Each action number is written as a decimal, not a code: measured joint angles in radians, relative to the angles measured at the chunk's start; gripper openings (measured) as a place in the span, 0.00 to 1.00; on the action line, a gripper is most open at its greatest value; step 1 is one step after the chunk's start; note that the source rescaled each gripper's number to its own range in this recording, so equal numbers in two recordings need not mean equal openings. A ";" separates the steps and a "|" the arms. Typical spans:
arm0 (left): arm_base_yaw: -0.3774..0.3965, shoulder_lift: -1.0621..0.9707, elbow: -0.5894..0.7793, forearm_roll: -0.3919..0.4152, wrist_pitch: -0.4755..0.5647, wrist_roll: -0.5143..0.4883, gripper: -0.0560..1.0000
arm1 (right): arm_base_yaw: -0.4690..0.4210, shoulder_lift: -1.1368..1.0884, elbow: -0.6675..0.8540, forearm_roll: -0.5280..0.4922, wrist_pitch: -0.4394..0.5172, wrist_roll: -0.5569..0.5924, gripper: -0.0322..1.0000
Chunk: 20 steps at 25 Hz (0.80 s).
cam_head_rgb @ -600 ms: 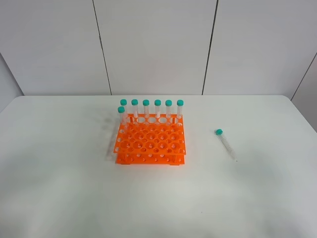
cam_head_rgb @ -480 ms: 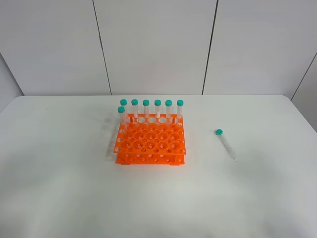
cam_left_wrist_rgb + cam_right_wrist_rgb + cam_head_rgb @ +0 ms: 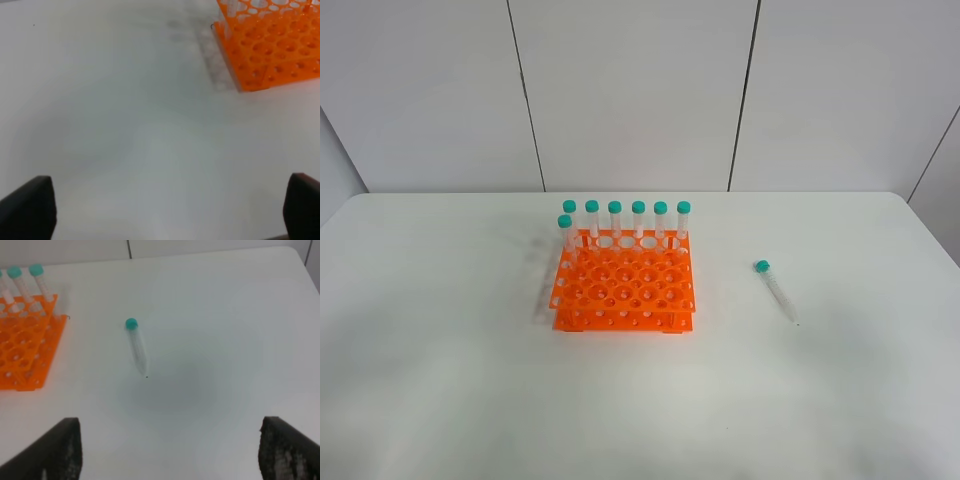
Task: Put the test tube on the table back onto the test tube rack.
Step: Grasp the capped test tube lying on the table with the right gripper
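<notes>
A capped test tube (image 3: pixel 776 293) lies on its side on the white table (image 3: pixel 460 390), well apart from the orange rack (image 3: pixel 623 290) and to its right in the high view. Its green cap points toward the back wall (image 3: pixel 630 90) and its pointed tip toward the front edge. Seven matching tubes (image 3: pixel 638 222) stand upright in the rack, six along the back row and one at the left end of the next row. Both grippers hang over the table, jaws spread wide and empty: the left gripper (image 3: pixel 165 212) facing mostly bare table, the right gripper (image 3: pixel 170 450) facing the lying test tube.
</notes>
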 joint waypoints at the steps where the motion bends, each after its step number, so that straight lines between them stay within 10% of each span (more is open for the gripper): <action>1: 0.000 0.000 0.000 0.000 -0.001 0.000 1.00 | 0.000 0.000 0.000 0.000 0.000 0.000 1.00; 20: 0.000 0.000 0.000 0.000 -0.001 0.000 1.00 | 0.000 0.000 0.000 0.005 -0.003 0.000 1.00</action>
